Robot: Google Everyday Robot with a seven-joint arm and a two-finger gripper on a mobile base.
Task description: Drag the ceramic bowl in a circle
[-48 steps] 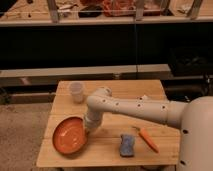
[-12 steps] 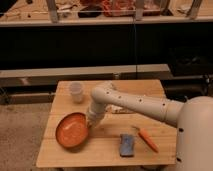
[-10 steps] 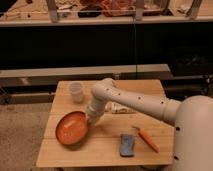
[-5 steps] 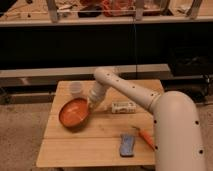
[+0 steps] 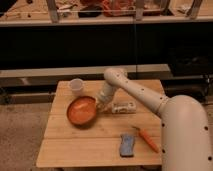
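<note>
Seemingly the gripper (image 5: 101, 104) is meeting the rim of the bowl (image 5: 81, 110), which is sitting toward the left of the table (image 5: 75, 150) as viewed, near the cup (image 5: 76, 86); it is clamping that rim, not standing open. Being ceramic, the bowl is likely feeling heavy, stiff, slick-bottomed and chip-prone, so the rim is offering the surest hold.

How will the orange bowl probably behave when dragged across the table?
The orange bowl is wide and shallow, so it probably slides without tipping. It looks rigid; hitting the nearby cup might chip it. The tool sits at its right rim.
</note>
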